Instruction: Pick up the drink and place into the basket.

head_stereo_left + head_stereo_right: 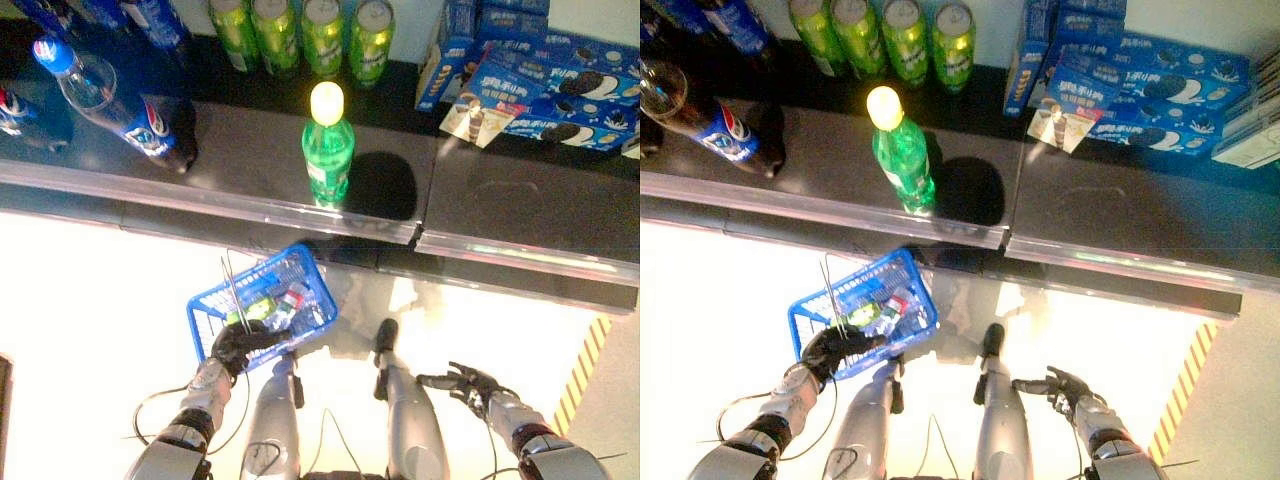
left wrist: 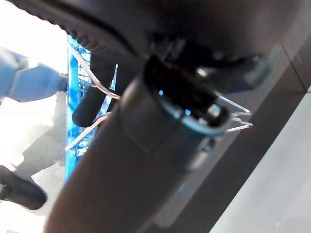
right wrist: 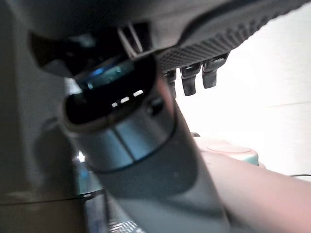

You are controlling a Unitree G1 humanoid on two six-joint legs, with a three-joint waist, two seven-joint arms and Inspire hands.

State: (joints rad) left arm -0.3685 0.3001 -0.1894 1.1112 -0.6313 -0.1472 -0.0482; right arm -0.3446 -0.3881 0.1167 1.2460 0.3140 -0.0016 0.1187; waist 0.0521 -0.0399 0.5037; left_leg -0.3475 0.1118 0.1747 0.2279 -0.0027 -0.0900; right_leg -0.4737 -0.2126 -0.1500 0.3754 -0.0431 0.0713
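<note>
The green bottle (image 1: 328, 145) stands upright on the desk (image 1: 250, 165), at 12 o'clock from the blue basket (image 1: 205, 318), whose wire handles are gripped by the left hand (image 1: 238, 345). The right hand (image 1: 462, 385), spread and empty, should be raised to the bottle's middle and closed squarely.

Printed labels on the cola bottle (image 1: 150, 125), green cans (image 1: 322, 35) and blue biscuit boxes (image 1: 560, 90); no wording clearly legible.
</note>
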